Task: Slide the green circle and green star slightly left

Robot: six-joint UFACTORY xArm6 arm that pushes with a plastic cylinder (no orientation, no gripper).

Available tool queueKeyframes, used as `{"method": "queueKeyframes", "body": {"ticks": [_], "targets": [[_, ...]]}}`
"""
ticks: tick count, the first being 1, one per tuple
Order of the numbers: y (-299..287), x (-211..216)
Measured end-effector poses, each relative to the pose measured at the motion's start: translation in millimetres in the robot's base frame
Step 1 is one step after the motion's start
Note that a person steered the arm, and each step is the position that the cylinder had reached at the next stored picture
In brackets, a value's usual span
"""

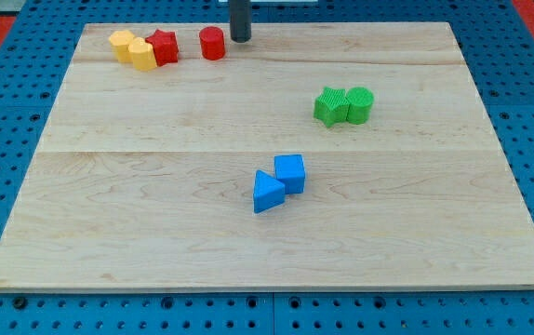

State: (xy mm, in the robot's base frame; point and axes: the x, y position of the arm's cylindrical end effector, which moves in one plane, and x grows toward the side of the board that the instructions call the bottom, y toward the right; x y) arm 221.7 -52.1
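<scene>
The green star [330,106] and the green circle [359,105] sit touching side by side at the board's right of centre, the star on the view's left. My tip [240,38] rests at the board's top edge, just right of the red circle [212,44]. It is far up and left of the green pair, with bare wood between.
A red star [164,46] and two yellow blocks [121,44] [142,54] cluster at the top left. A blue cube [290,173] and blue triangle [267,192] touch near the middle. The wooden board [155,233] lies on a blue pegboard.
</scene>
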Motion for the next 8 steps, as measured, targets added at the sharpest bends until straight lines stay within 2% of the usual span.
{"method": "queueKeyframes", "body": {"ticks": [3, 4, 5, 8], "targets": [[-93.6, 17.4], [-28.8, 17.0], [68.3, 17.7], [223.1, 74.7]]}}
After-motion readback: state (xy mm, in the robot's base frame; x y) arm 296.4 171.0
